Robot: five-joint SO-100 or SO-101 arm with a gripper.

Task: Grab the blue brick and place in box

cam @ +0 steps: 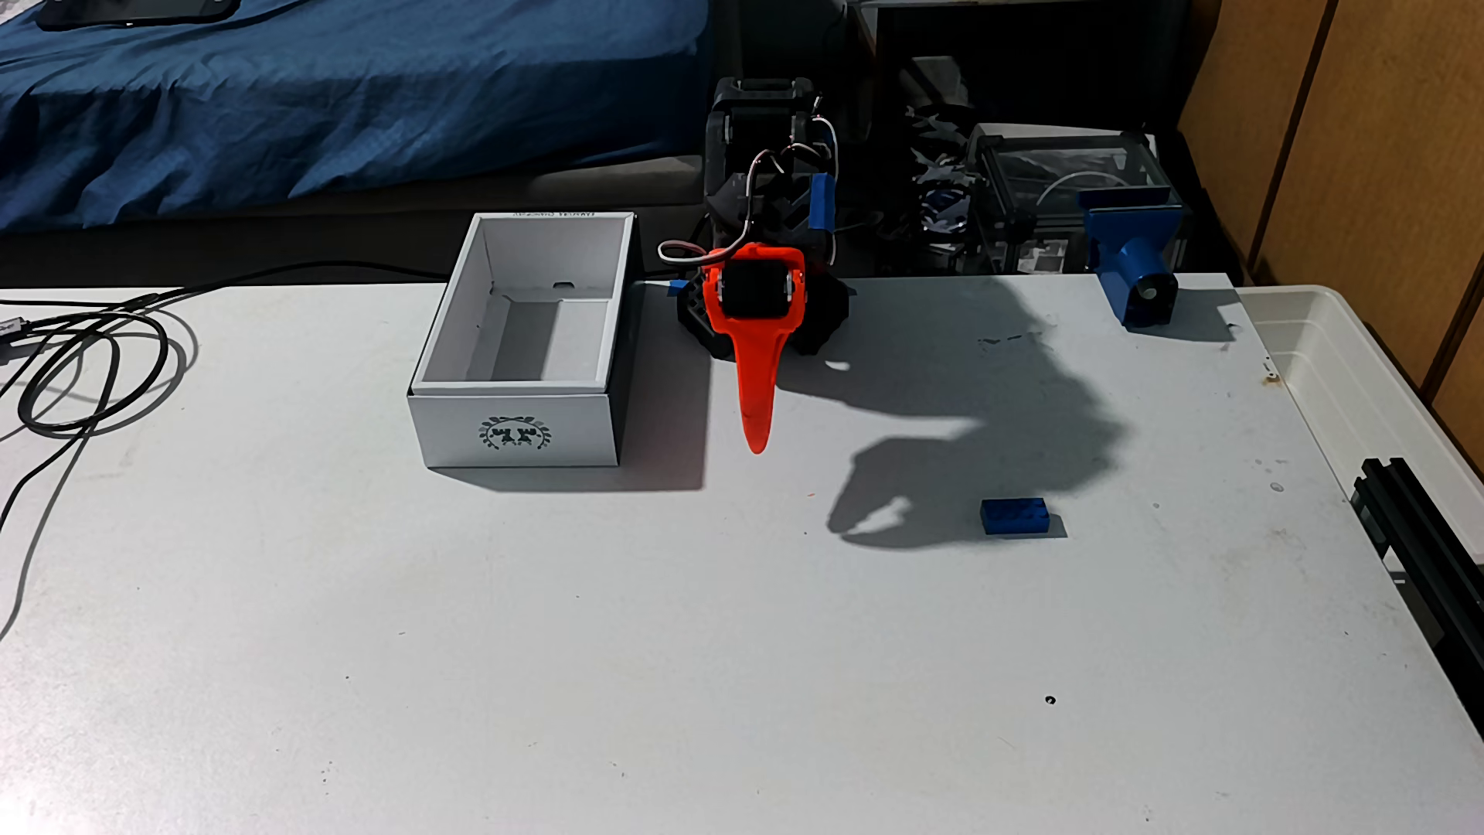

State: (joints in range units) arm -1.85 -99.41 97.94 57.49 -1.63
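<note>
The blue brick (1015,515) lies flat on the white table (723,682), right of centre, studs up. The white box (518,353) with the laurel emblem on its front stands open at the left, nothing visible inside. My gripper (756,441) hangs above the table between the two, just right of the box and well left of and behind the brick. Its orange finger (755,377) points down and faces the camera, hiding the other finger. Nothing shows at its tip. Its shadow falls just left of the brick, with a thin split at the tip.
A blue bracket with a round hole (1136,257) sits at the table's back right. A translucent tub (1365,377) lies along the right edge, beside a black rail (1421,530). Black cables (88,361) loop at the left. The arm's base (763,313) stands at the back edge.
</note>
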